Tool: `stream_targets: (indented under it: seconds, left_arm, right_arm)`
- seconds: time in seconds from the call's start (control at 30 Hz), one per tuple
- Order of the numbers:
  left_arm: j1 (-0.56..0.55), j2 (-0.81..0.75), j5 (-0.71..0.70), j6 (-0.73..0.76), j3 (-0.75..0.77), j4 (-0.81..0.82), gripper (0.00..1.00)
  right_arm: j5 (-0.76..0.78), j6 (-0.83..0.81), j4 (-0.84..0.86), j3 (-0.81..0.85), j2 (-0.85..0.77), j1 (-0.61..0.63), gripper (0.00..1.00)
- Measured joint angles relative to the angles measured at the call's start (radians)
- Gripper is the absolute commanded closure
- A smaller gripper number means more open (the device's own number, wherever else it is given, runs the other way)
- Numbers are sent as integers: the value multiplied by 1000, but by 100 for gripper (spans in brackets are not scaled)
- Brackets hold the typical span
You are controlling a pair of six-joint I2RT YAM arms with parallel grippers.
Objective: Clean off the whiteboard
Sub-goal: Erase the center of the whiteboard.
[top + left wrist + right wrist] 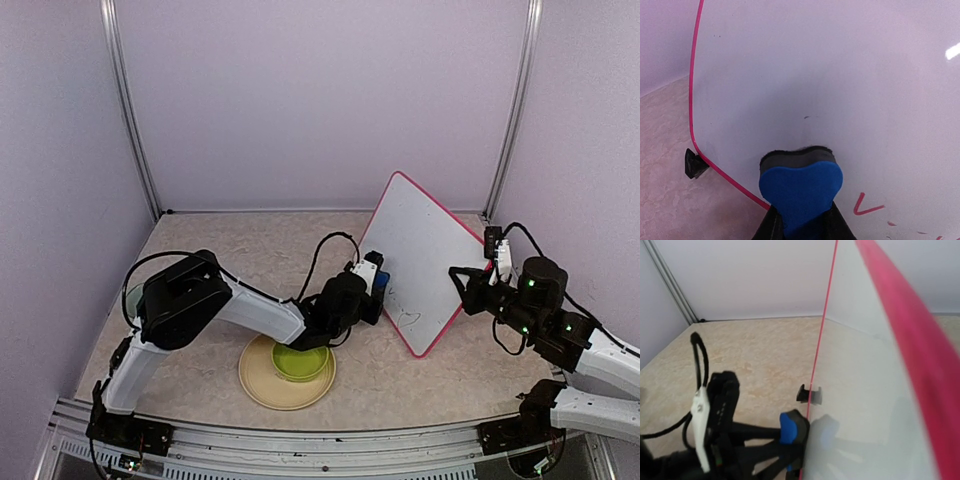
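Arm at left stretches low, left gripper (800,229) clamped on blue eraser (800,192) against whiteboard (425,245); right gripper (468,284) pinches its frame

Nothing legible: the whiteboard (840,75) bears only a red V-shaped stroke (867,206) and some other scribbles.

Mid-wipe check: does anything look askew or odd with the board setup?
The whiteboard is askew. It is tilted corner-down like a diamond rather than level, with its right edge pinched by the right tool. The left tool presses a blue heart-shaped eraser against it, and a red stroke shows beside the eraser. Nothing looks spilled or damaged.
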Motion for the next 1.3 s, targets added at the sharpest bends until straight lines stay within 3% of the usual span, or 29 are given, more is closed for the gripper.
stream_targets:
  seconds: [0.47, 0.63, 0.97, 1.3]
  left_arm:
    - [-78, -26, -32, 87, -8, 18, 100]
    - [-48, -27, -21, 21, -8, 3, 100]
    - [147, -16, -19, -80, 62, -152, 99]
    - [124, -14, -2, -64, 60, -139, 100]
  right_arm:
    - [5, -2, -1, -8, -13, -1, 100]
    - [4, 0, 0, -9, -13, -1, 100]
    - [-55, 28, 5, -10, -5, -1, 100]
    - [-45, 29, 10, -10, -1, -1, 100]
